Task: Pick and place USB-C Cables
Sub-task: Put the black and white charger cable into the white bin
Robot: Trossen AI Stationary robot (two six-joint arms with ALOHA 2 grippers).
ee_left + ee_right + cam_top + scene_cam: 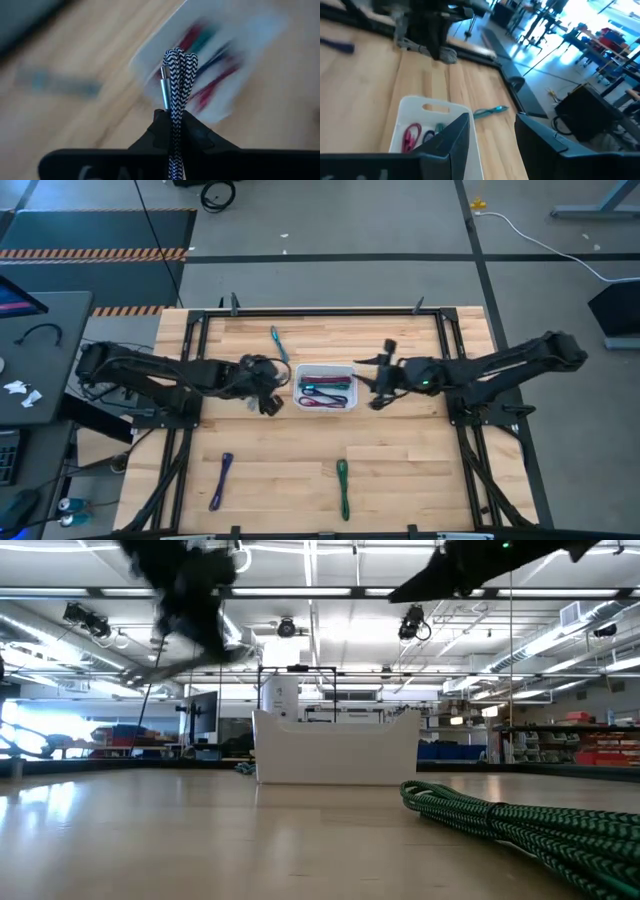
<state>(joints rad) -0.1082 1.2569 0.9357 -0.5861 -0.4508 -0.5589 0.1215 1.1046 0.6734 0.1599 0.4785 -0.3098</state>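
My left gripper (172,117) is shut on a black-and-white braided cable bundle (178,65) with a silver plug. It hangs in the air just left of the white tray (325,370), shown blurred in the low view (190,600). The tray holds red, teal and purple cables (326,388). My right gripper (383,377) is open just right of the tray, its fingers (455,137) over the tray's end. Loose on the table lie a teal cable (277,343), a purple cable (221,480) and a green cable (343,486). My left gripper pinches the braided bundle between its two fingers (197,132), some way below the folded end (180,56). The folded end and the silver plug (165,87) stick out past the fingertips. The bundle lies along the fingers and is lifted clear of the table.
Black frame rails (195,370) run down both sides of the wooden table. The green cable (520,820) lies close to the near edge. Bare wood spreads between the tray and the near edge. A desk with clutter (30,350) stands left of the table.
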